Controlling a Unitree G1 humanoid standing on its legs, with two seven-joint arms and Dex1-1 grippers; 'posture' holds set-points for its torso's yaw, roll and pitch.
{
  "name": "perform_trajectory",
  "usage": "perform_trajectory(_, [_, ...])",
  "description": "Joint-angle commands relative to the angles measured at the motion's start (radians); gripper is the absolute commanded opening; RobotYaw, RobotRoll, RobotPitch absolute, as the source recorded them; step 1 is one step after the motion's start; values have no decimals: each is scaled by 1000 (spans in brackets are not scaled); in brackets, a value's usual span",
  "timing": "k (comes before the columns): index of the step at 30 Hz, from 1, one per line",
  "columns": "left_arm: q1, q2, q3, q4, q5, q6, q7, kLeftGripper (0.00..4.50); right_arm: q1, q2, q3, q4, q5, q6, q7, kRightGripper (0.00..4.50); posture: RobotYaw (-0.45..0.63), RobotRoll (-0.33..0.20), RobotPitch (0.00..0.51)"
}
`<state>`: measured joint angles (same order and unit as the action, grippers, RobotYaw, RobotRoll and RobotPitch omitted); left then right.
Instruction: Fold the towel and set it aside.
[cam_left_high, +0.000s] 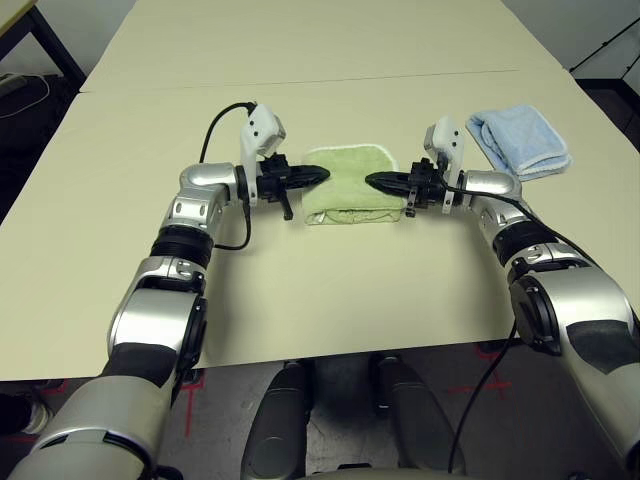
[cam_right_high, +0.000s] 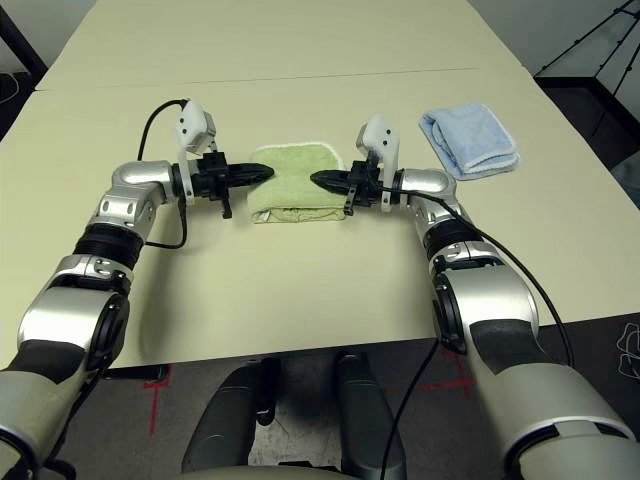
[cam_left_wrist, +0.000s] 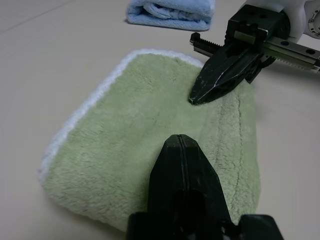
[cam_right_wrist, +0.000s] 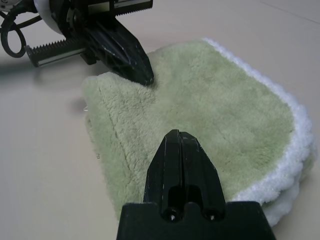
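The towel (cam_left_high: 350, 186) is a light green terry cloth with white edging, lying folded in a small rectangle on the table's middle. My left gripper (cam_left_high: 325, 174) is shut, its tip over the towel's left side. From the right, my right gripper (cam_left_high: 370, 181) is also shut and points at the towel's centre. The two tips face each other a short gap apart, with nothing pinched in either. The left wrist view has the left gripper (cam_left_wrist: 180, 138) above the towel (cam_left_wrist: 115, 145) and the right gripper (cam_left_wrist: 193, 100) opposite. I cannot tell whether the tips touch the cloth.
A folded light blue towel (cam_left_high: 520, 140) lies on the table to the right, behind my right forearm. The beige table (cam_left_high: 300, 290) has a seam (cam_left_high: 300, 80) running across farther back. Black cables hang from both wrists.
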<state>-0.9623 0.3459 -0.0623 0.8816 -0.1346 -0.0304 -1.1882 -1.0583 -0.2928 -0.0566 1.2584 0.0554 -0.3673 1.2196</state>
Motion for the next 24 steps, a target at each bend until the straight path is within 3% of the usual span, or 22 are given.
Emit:
perform_trajectory(1, [22, -22, -28, 27, 30, 6, 12, 28, 29, 8, -8, 7, 3, 10, -2, 0, 111, 0, 217])
perform_trajectory(12, [33, 26, -54, 94, 90, -37, 6, 28, 39, -25, 5, 18, -24, 14, -20, 0, 100, 0, 217])
perform_trajectory(24, [40, 106, -38, 86, 81, -42, -13, 28, 37, -56, 21, 30, -76, 14, -32, 0, 110, 0, 206])
